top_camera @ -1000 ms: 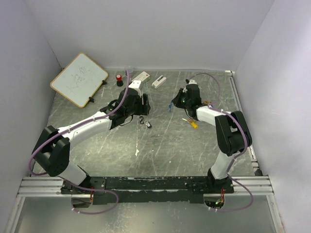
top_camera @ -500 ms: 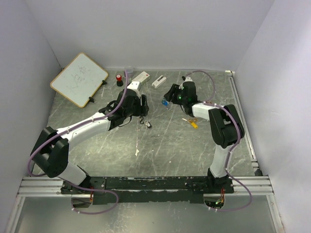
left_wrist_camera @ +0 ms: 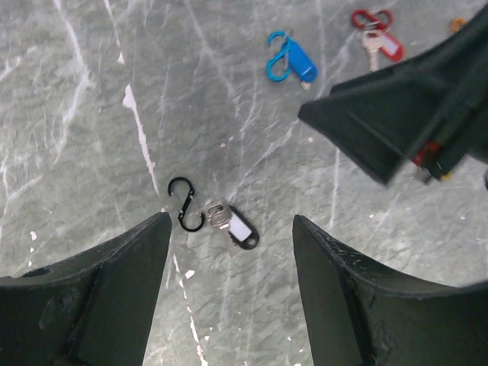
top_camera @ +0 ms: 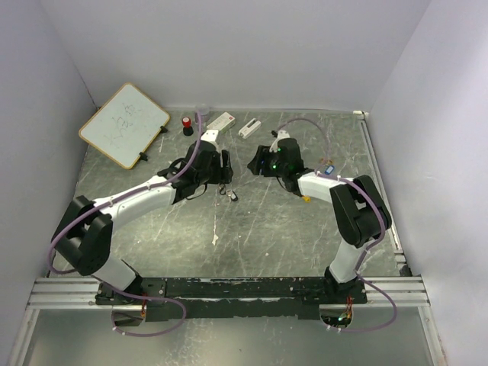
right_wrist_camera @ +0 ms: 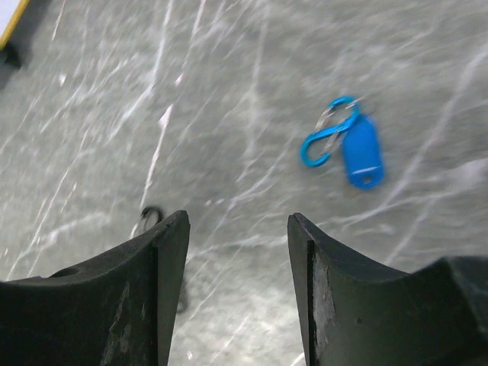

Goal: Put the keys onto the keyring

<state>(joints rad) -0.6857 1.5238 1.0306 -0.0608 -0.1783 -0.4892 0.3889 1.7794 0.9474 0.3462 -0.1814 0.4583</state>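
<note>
1. The desk is seen carrying the keys.
2. The left jaws are held wide apart and empty above the black-tagged key, which lies touching a black carabiner.
3. The right jaws are parted, with nothing gripped.
4. The blue-tagged key, touching a blue carabiner, lies just ahead of them.

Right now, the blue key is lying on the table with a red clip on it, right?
Not quite. The clip on the blue key is blue too, not red. The key does lie on the table; the right wrist view shows it.
</note>
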